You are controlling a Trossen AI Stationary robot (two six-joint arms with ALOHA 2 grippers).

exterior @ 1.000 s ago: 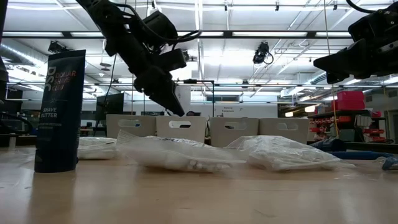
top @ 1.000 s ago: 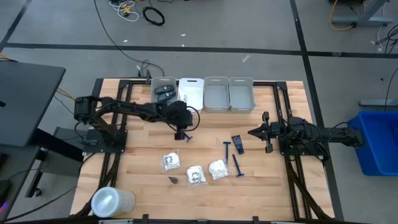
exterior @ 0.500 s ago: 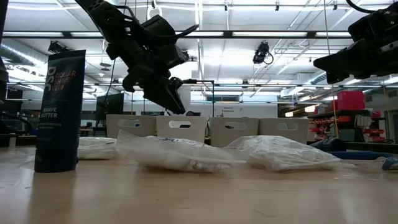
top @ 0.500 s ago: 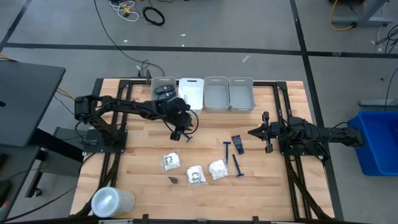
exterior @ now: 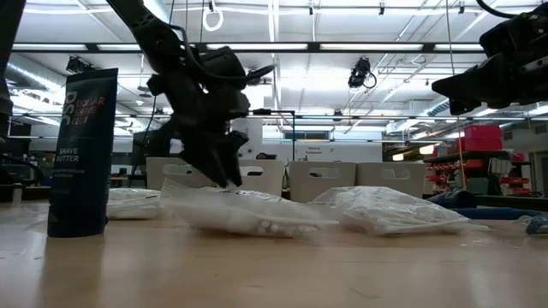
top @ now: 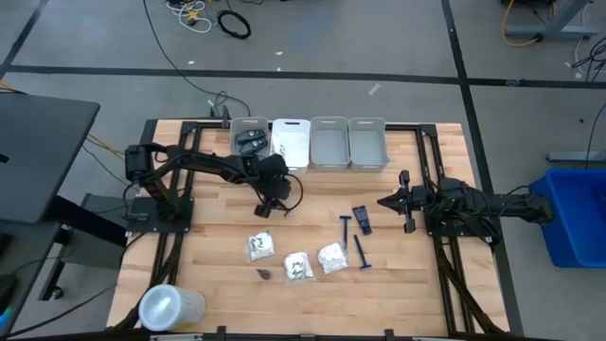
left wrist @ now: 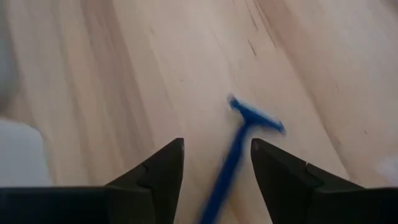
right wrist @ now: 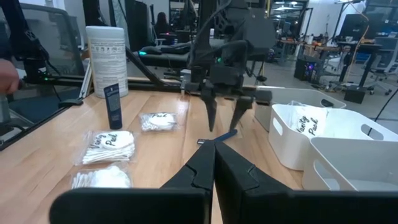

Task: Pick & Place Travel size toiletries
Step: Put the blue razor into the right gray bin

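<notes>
A thin blue razor [left wrist: 239,146] lies flat on the wood table, its head [left wrist: 256,116] pointing away from my left gripper [left wrist: 214,146]. That gripper [right wrist: 225,124] hangs open just above it, slanting down, one finger on each side of the handle [right wrist: 225,136]. More toiletries lie at the table's near middle: white packets [top: 258,246] [top: 298,266] [top: 331,257], two blue razors [top: 346,227] [top: 360,252] and a dark case [top: 361,219]. My right gripper [top: 383,201] waits shut and level at the table's right.
Several bins stand along the far edge: a grey one [top: 248,126] with dark cases, a white one [top: 292,128] with a packet, and two more grey ones [top: 329,142] [top: 367,142]. A dark tube [right wrist: 112,106] stands near the packets. A white canister [top: 170,308] sits at the near left corner.
My left gripper has sunk toward the table over the blue razor, rolled about its own axis and opened. The razor has stayed on the table.
</notes>
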